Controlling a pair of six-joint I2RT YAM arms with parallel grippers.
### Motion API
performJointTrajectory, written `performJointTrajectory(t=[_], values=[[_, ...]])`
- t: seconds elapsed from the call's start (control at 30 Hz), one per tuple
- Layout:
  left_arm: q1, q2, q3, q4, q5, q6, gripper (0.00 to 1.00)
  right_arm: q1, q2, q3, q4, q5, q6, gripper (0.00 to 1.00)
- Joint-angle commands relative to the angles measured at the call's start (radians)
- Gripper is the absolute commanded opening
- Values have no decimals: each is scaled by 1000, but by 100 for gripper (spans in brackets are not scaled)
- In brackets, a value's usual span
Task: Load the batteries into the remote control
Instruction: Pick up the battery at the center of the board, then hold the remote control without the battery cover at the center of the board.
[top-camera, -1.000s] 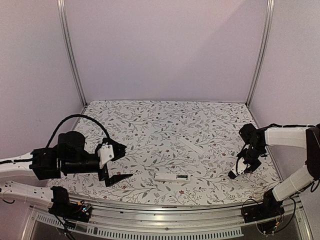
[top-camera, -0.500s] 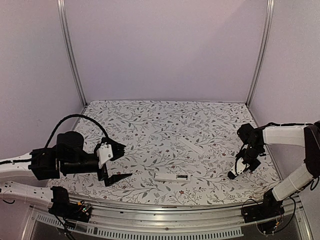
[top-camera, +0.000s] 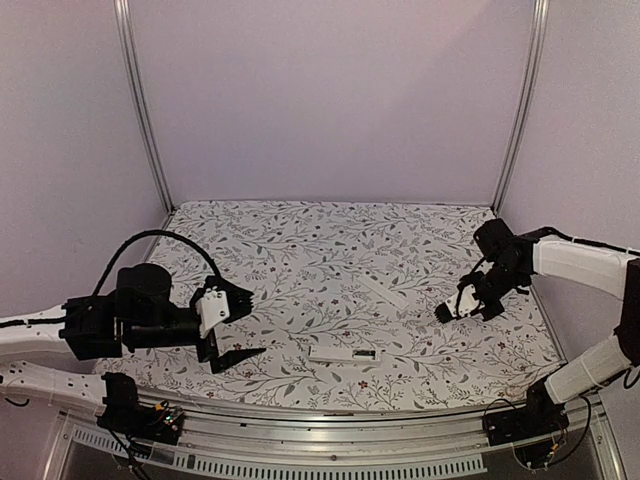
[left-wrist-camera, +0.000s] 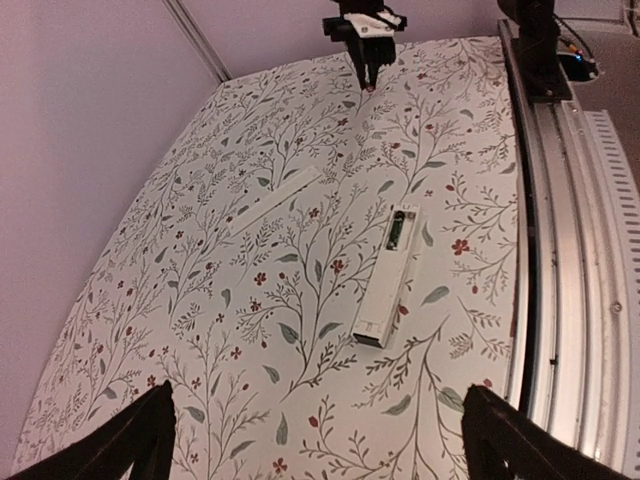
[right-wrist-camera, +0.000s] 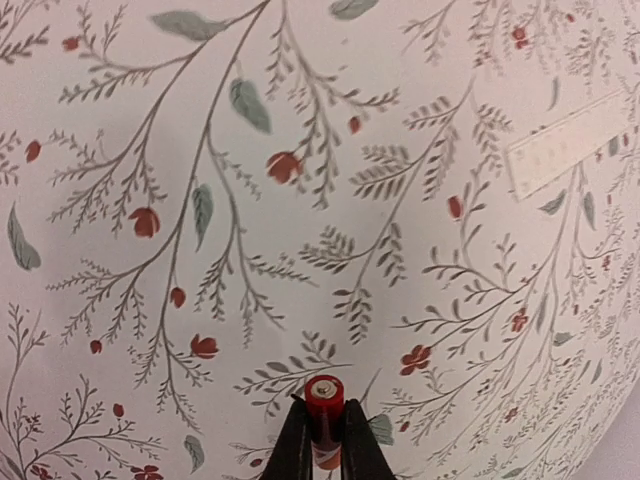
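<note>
Nearest, close to the front edge and about midway along it, the slim white rectangular remote control (top-camera: 343, 353) lies flat on the flower-patterned counter (top-camera: 300, 240). It has a dark slot at its end toward the right edge. Toward the near left corner the black left claw (top-camera: 256, 322) hangs with its fingers spread wide apart, gripping nothing, well apart from the remote control. Farther in, near the right edge, the right claw (top-camera: 445, 312) is clamped on a small cylindrical red battery (right-wrist-camera: 324, 398), whose round end shows between the fingertips. Just beyond the remote control, near the counter's middle, lies a thin flat white cover strip (top-camera: 383, 292).
</note>
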Motion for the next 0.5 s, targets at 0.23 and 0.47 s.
performJointTrajectory(t=[0.23, 0.47], values=[[-11, 92, -38, 39, 25, 32, 100, 70, -107, 155, 379, -614, 823, 0], [0, 126, -46, 86, 44, -6, 100, 106, -81, 187, 525, -586, 1343, 0]])
